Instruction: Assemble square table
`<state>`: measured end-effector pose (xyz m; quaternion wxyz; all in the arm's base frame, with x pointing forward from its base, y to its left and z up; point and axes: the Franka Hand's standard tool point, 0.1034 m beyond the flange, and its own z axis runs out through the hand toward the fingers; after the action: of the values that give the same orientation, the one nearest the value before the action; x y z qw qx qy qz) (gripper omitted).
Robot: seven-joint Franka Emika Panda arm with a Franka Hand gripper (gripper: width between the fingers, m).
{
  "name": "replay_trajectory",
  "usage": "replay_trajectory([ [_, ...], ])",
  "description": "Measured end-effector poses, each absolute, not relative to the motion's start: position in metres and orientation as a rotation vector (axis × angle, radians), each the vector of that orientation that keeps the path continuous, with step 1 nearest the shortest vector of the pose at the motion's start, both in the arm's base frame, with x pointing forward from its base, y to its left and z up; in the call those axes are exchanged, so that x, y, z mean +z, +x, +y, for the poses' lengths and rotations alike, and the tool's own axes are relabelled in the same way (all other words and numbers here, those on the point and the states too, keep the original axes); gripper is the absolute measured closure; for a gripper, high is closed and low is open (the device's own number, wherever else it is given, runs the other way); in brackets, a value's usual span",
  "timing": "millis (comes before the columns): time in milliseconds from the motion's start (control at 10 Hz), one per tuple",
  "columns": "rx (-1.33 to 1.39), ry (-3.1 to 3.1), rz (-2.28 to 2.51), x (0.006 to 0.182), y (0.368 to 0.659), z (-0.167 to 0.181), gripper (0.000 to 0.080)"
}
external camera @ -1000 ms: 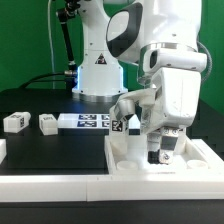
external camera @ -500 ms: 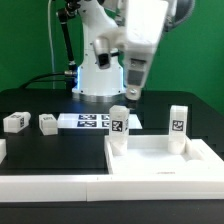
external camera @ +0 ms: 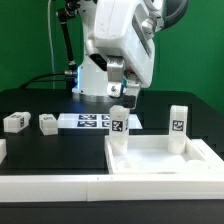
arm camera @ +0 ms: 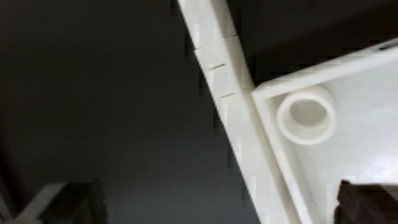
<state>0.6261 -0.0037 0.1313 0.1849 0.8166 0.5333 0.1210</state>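
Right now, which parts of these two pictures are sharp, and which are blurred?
Exterior view: the hand looks slightly blurred, while the square panel and its two standing legs are sharp. Wrist view: all is soft, yet the panel's round hole is readable, without glare.

I read no letters, numbers or brand names in either view. The only signs are black-and-white square tags: one on the first upright leg [external camera: 119, 128] at the exterior view's left, one on the second upright leg [external camera: 178, 121] at its right, a row on the marker board [external camera: 88, 121], and more on the two small white blocks at the far left — all too small to decode.
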Motion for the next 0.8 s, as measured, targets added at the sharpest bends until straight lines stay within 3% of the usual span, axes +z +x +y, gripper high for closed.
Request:
replay_trajectory([
  [200, 0.348, 2.483, 1.297, 0.136, 0.611, -0.013, 0.015],
  [400, 0.285, 2.656, 1.145, 0.142, 0.565, -0.039, 0.015],
  [500, 0.274, 2.728, 1.036, 0.138, 0.553, -0.045, 0.015],
  [700, 0.183, 2.833, 0.871, 0.112, 0.519, -0.051, 0.015],
  [800, 0.175, 2.861, 0.782, 0.108, 0.516, -0.056, 0.015],
])
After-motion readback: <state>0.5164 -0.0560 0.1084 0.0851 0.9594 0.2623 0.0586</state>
